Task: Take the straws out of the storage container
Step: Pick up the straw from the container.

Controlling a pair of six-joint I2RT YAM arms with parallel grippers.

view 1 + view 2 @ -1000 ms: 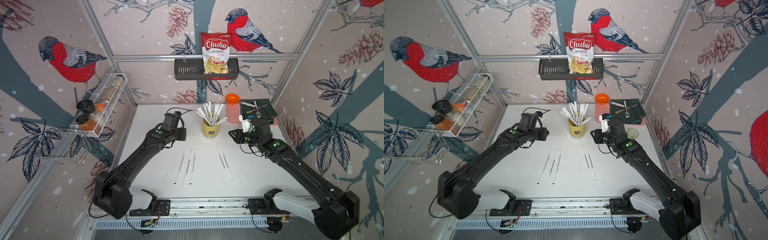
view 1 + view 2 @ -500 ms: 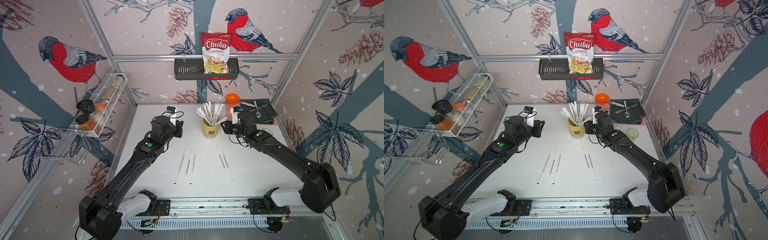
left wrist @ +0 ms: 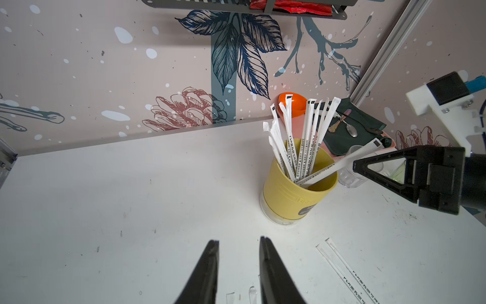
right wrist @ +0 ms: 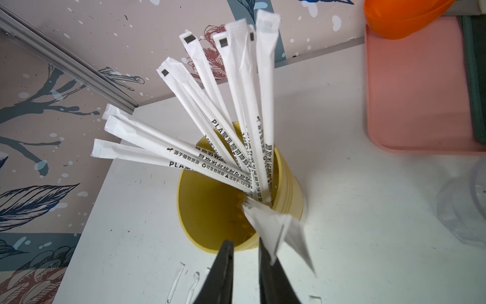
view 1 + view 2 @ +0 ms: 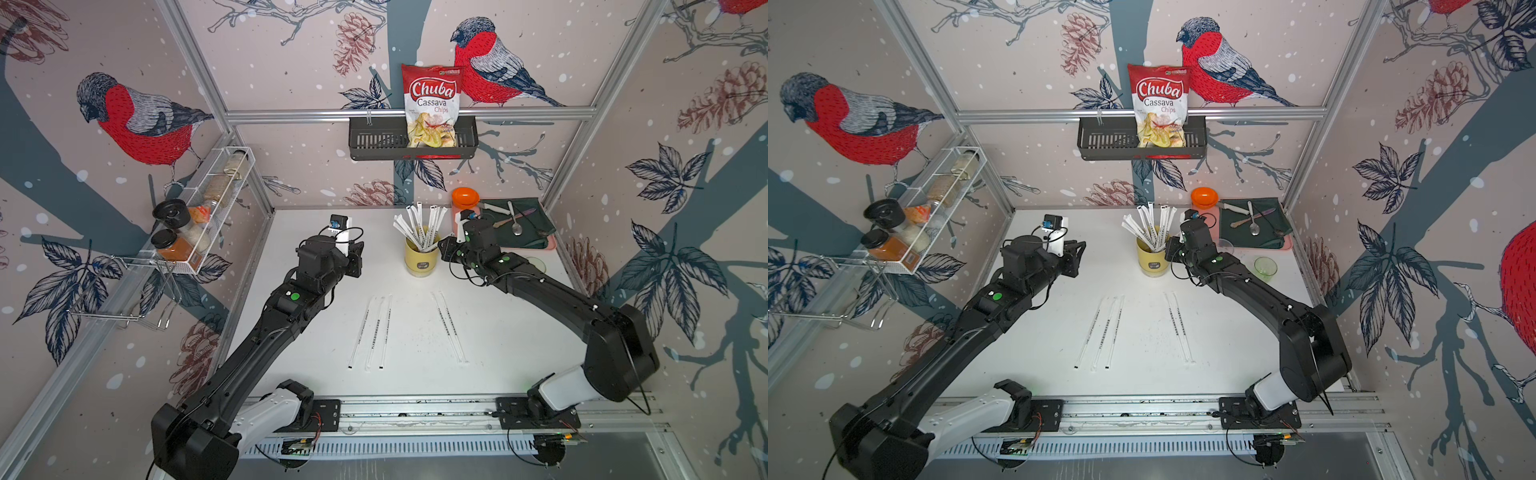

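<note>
A: Where are the straws (image 5: pixel 417 232)?

B: Most fan upright out of the yellow cup (image 5: pixel 420 262) near the back of the table (image 5: pixel 519 332). Five loose straws (image 5: pixel 385 331) lie flat in front of it, three in one group and two in another, apart from the cup.

A: And the grippers?

B: The right gripper (image 4: pixel 244 240) sits at the cup's rim, jaws only narrowly apart. The leaning straw (image 3: pixel 328 167) seems to rest against the outside of one finger, not between the two, so it appears to hold nothing. The left gripper (image 3: pixel 238 239) hangs beside the cup, well short of it, jaws a little apart and empty.

A: How would a straw handle?

B: Probably very light, thin and bendy, in a slick paper sleeve. A hard pinch could crease it, and a loose one would let it slide. The robot would do best to take it on the free part above the rim, across its width. Then it should draw the straw out along its length, so the neighbours and the light cup do not tip.
</note>
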